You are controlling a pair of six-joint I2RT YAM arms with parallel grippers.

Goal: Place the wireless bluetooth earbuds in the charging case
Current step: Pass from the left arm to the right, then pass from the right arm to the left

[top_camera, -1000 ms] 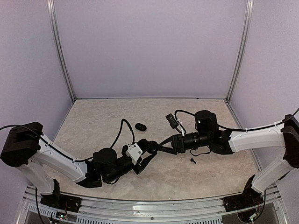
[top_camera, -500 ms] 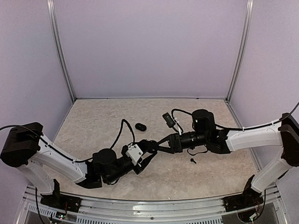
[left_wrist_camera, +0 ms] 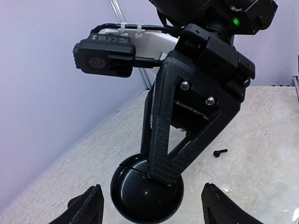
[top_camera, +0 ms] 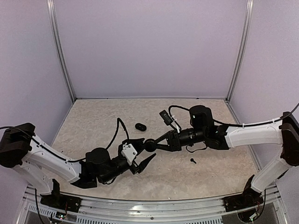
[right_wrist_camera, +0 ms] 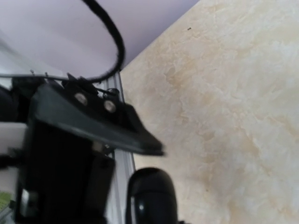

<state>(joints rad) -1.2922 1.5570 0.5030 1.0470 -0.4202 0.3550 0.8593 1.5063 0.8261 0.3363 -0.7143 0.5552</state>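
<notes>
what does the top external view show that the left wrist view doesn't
Only top external: the left arm itself and the whole of a small black oval object lying on the table beyond the grippers. Only left wrist: the seam across the round black charging case and a green light on the right arm. Both: the right gripper clamped on the case, the left gripper open either side of it, and one earbud on the table.

White arms (top_camera: 252, 134), black cables (top_camera: 119, 127), ribbed right tool (left_wrist_camera: 156, 170)
</notes>
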